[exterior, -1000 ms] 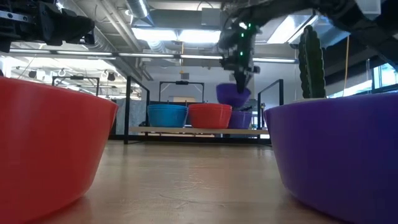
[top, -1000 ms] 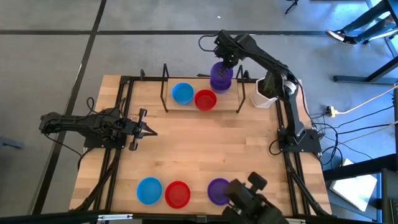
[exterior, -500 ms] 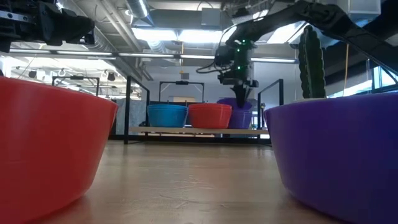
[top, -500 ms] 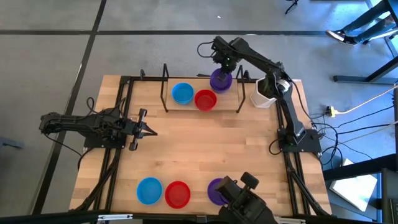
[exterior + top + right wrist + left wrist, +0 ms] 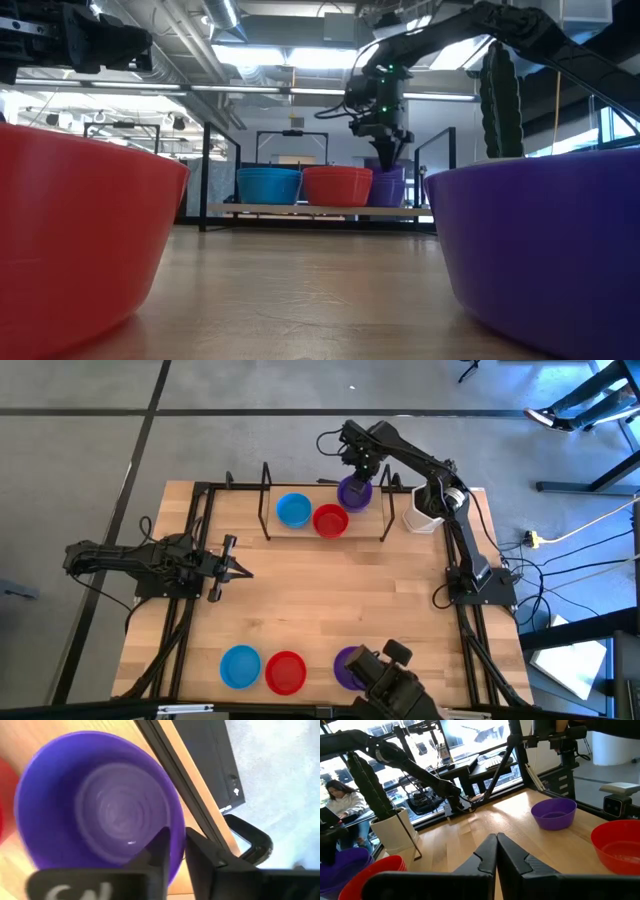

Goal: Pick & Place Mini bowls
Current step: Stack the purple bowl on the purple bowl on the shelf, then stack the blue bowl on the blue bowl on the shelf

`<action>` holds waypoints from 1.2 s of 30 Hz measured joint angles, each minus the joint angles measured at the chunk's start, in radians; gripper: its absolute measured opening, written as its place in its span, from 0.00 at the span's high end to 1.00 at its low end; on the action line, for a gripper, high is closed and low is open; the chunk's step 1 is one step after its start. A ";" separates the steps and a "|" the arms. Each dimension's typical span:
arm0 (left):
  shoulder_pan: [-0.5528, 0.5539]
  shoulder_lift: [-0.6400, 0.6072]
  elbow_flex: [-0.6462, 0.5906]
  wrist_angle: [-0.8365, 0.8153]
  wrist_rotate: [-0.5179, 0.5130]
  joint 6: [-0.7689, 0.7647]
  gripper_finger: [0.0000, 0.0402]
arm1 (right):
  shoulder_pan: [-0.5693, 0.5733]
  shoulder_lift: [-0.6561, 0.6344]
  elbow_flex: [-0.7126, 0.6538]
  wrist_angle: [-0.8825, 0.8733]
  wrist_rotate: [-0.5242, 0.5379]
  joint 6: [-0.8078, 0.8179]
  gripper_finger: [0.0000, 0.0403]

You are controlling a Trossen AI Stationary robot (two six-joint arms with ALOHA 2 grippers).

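The right gripper (image 5: 357,468) is releasing the rim of the small round purple plastic bowl (image 5: 353,491), which is sitting at the far rack's right end, directly below it; the fingers are opening narrowly across the wall.

Far row, left to right: blue mini bowl (image 5: 293,509), red mini bowl (image 5: 330,520), purple mini bowl (image 5: 353,492). Near row, left to right: blue mini bowl (image 5: 240,666), red mini bowl (image 5: 285,672), purple mini bowl (image 5: 347,665). All bowls are a single bright, plain colour; the right wrist view shows the far purple bowl's interior as uniform purple with faint concentric rings at the base. Table (image 5: 320,590): light wood, plank-patterned. Frame rails (image 5: 200,540) and rack (image 5: 325,538): black. Both arms: dark. Right gripper (image 5: 362,468) and left gripper (image 5: 236,568): black. Cactus pot (image 5: 423,518), far right: white; the low view shows the cactus (image 5: 500,100) as dark green. Floor (image 5: 200,450): grey.
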 joint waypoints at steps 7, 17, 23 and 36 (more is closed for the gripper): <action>0.000 0.000 0.000 0.000 0.000 0.000 0.98 | 0.016 0.000 0.000 0.021 0.049 -0.004 0.67; 0.000 0.000 0.000 0.000 0.000 0.000 0.99 | 0.029 -0.003 0.043 0.055 0.206 -0.007 0.58; 0.000 0.000 0.000 0.000 0.000 0.000 0.98 | 0.120 -0.081 0.118 0.166 0.145 -0.110 0.61; 0.000 0.000 0.000 0.000 -0.002 0.008 0.98 | 0.386 -0.549 0.109 0.612 -0.528 -0.078 0.98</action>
